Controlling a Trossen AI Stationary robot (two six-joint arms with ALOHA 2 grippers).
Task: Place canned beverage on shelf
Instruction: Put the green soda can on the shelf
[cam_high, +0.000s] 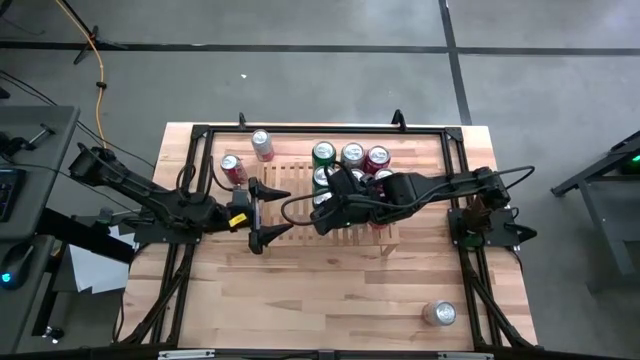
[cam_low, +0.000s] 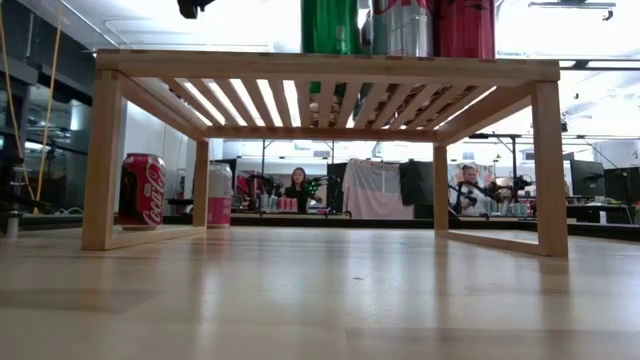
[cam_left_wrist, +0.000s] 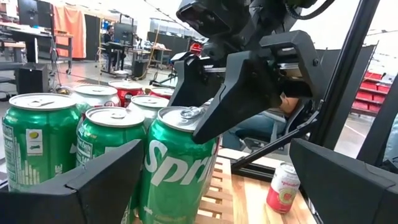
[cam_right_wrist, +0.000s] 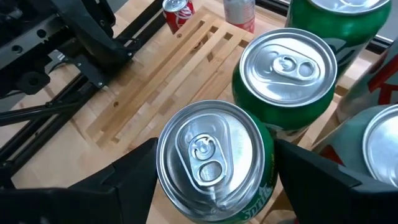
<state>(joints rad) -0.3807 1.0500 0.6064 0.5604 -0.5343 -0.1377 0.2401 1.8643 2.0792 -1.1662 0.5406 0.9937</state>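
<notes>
Green Sprite aluminium can (cam_right_wrist: 214, 165) on the slatted light-wood shelf (cam_high: 300, 180), frame centre.
Right gripper (cam_right_wrist: 214, 177) fingers straddle its smooth, slippery, dentable sides, seemingly grasping; left gripper (cam_high: 262, 213) fingers released.

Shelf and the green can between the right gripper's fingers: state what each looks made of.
Shelf: light unpainted wood, matte, with grain visible along its parallel slats. Green can: probably aluminium, given the bare brushed silver lid with pull tab and the glossy printed green wall. The right gripper straddles it.
</notes>
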